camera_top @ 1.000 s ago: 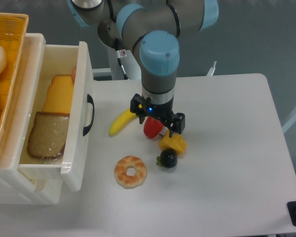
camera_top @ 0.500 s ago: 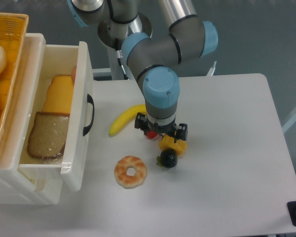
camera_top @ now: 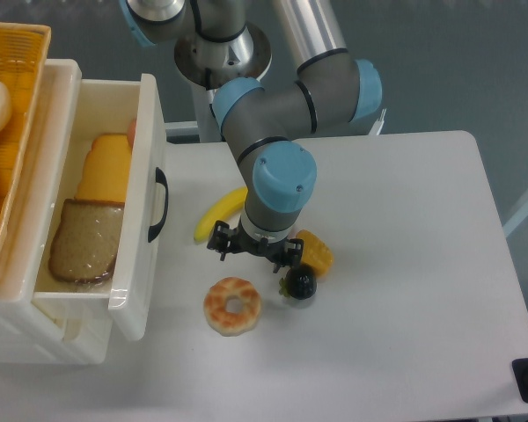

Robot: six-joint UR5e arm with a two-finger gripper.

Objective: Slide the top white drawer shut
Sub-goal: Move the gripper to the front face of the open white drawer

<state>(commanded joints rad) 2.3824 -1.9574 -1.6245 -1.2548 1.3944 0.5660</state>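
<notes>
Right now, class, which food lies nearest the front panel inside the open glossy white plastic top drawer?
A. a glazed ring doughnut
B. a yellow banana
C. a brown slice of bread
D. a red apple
C: the brown slice of bread lies inside the open glossy white plastic top drawer at its near end, with yellow cheese slices behind it.
</notes>
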